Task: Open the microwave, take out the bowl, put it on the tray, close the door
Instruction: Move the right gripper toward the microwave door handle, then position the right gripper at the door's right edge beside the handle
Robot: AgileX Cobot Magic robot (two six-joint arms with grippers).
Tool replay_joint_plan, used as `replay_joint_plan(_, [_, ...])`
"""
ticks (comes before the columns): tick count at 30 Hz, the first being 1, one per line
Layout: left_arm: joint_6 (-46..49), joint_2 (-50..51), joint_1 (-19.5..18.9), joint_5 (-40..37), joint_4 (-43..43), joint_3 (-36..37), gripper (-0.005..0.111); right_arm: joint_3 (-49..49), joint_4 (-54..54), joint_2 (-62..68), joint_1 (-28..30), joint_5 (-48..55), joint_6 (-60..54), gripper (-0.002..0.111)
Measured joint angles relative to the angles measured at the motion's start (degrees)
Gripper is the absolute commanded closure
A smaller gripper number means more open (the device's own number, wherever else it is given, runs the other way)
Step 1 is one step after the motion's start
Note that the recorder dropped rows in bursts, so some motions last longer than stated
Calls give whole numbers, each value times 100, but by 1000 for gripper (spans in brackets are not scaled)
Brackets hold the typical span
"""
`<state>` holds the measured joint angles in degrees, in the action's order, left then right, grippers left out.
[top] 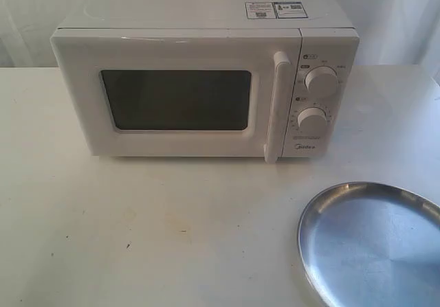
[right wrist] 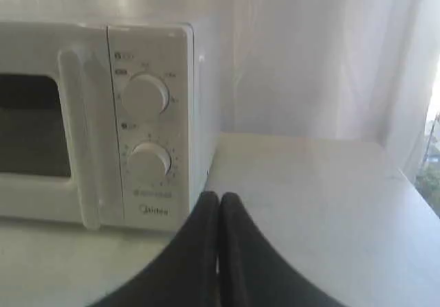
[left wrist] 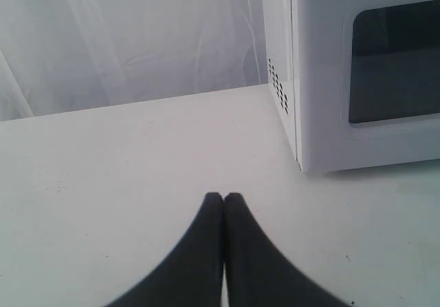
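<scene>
The white microwave [top: 206, 80] stands at the back of the table, its door [top: 175, 101] closed, with the vertical bar handle [top: 278, 106] beside two round dials [top: 320, 82]. The silver tray [top: 375, 245] lies at the front right, with nothing on it. No bowl shows in any view; the dark window reveals nothing inside. Neither arm appears in the exterior view. My left gripper [left wrist: 223, 197] is shut and holds nothing, well above the table off the microwave's [left wrist: 357, 73] left front corner. My right gripper [right wrist: 219, 197] is shut and holds nothing, in front of the microwave's [right wrist: 148, 121] dial-side corner.
A white table [top: 151, 231] carries everything, with a white curtain [left wrist: 130, 39] behind it. The table's right edge [right wrist: 412, 190] shows in the right wrist view. Vent holes [left wrist: 278, 84] mark the microwave's left side.
</scene>
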<state>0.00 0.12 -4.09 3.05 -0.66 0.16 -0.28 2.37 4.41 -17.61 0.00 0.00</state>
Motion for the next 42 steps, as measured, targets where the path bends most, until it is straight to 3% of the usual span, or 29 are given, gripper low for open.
replay_joint_plan(3, [0,0,0,0,0,0,107,0,56,0,0,-533,127,108])
replay_joint_plan(10, [0,0,0,0,0,0,107,0,195,0,0,-769,1892,108])
replay_joint_plan(21, [0,0,0,0,0,0,107,0,115,0,0,-1343,2171,108])
replay_joint_plan(27, [0,0,0,0,0,0,107,0,-1409,142,-39,-1822,2925,108])
replay_joint_plan(32, [0,0,0,0,0,0,107,-158,-3211,1040,-171,-3275,4319,108])
replay_joint_plan(36, [0,0,0,0,0,0,107,-1044,-4821,2256,-181,-4323,5275,108])
replay_joint_plan(39, [0,0,0,0,0,0,107,-1663,-5334,3240,-181,-4846,5027,108])
replay_joint_plan(42, [0,0,0,0,0,0,107,-1843,-5387,4195,-182,-5351,3933,108])
